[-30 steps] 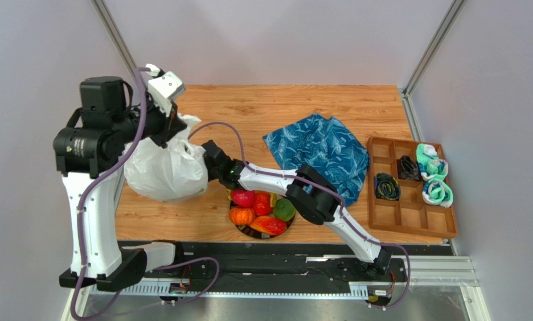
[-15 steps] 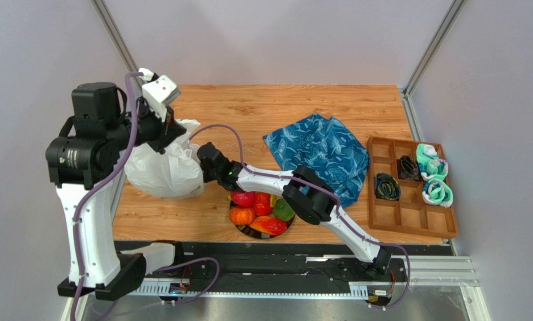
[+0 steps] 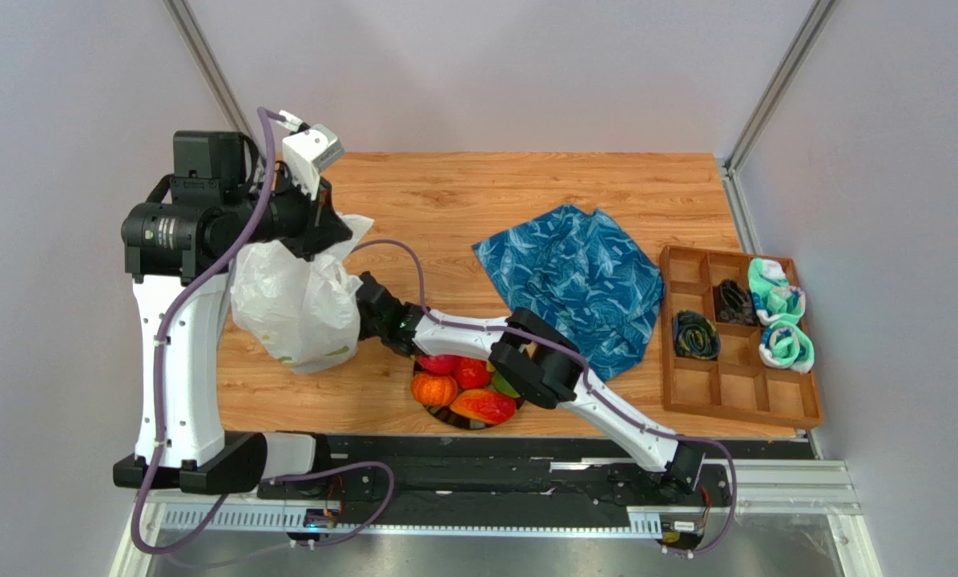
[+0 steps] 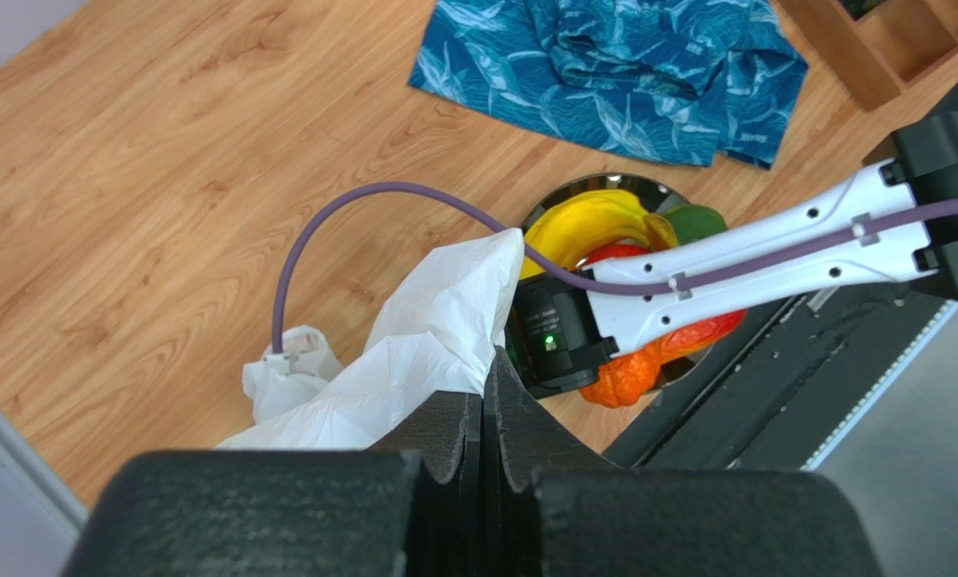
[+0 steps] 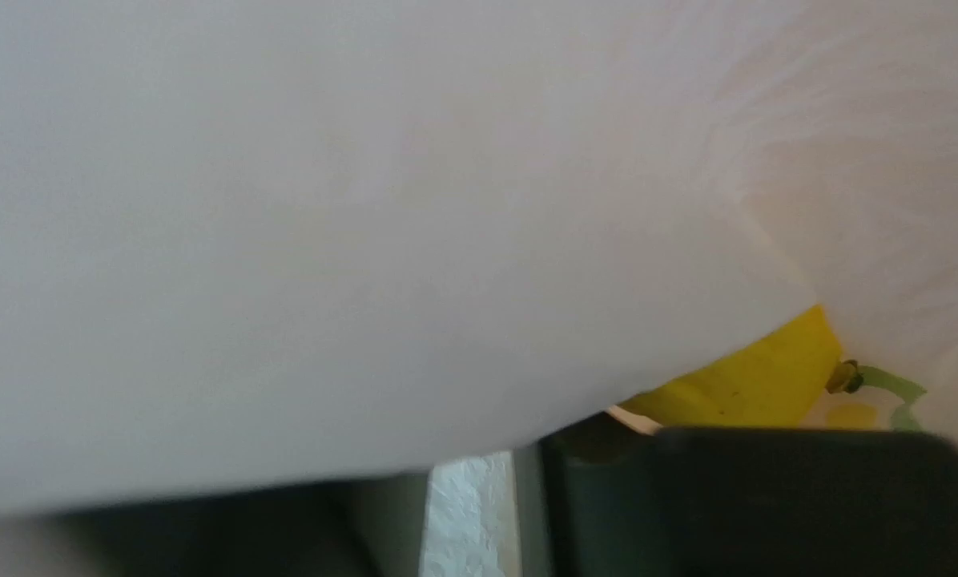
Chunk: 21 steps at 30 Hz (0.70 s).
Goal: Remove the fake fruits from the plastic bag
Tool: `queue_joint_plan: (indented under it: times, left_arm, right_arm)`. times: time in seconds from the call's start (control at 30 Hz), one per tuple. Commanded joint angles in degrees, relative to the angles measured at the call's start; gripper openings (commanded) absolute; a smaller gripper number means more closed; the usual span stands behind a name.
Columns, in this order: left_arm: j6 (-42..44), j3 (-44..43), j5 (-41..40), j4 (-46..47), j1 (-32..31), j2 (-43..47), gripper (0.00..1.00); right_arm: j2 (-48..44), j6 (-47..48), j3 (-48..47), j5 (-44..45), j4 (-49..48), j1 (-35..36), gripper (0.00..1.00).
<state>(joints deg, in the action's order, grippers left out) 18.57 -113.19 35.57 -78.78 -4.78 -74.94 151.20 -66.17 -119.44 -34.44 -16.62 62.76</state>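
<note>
Left gripper: jaws pressed flat together, with a fold of the bag pinched between them. The left arm stands tall off its base, forearm about level, wrist tipped downward. The bag hangs from the pinch. You cannot tell whether its bottom touches the table.

Right gripper: buried against the bag's 3 o'clock flank. It is slightly open and closing, and you cannot tell whether it holds anything. The right arm lies low, running from its base at 5 o'clock of the table, elbow above the plate, forearm aimed toward 10 o'clock. A green light glows on its wrist. In the right wrist view white film fills nearly everything. A yellow fruit shows at the film's lower edge, and you cannot tell if it is inside the bag.

Fruits: piled on the plate, just beside the bag at its 4 o'clock.

Markings: a small green mark low on the bag, too small to read.

Cloth: at 1 o'clock of the plate. Tray: at the table's 3 o'clock edge.
</note>
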Motion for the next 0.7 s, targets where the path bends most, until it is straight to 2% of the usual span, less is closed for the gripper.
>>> queue_joint_plan:
  times: [0.0, 0.03, 0.1, 0.23, 0.5, 0.67]
  left_arm:
    - [4.01, 3.92, -5.75, -3.48, 0.03, 5.84, 0.0]
    - [5.41, 7.68, -8.04, -3.66, 0.12, 7.16, 0.0]
    - [7.26, 11.65, -13.41, -3.66, 0.21, 11.81, 0.0]
    - [6.4, 23.15, -19.57, 0.2, 0.29, 20.87, 0.0]
    - [7.19, 36.44, -27.13, 2.14, 0.56, 30.37, 0.0]
    - [4.11, 48.57, -30.46, 8.37, 0.56, 33.27, 0.0]
  right_arm:
    - [-5.02, 5.51, 0.87, -0.98, 1.05, -2.2, 0.23]
    - [-6.34, 9.62, 1.13, -0.29, 5.76, -3.34, 0.16]
    - [-10.38, 13.6, 1.57, 1.9, 11.15, -4.66, 0.13]
    - [-14.7, 17.82, 3.69, 5.16, 14.85, -9.13, 0.06]
    - [-20.76, 24.94, 6.75, 5.26, 19.25, -14.77, 0.02]
    - [-23.58, 26.8, 10.54, 5.34, 20.75, -14.78, 0.02]
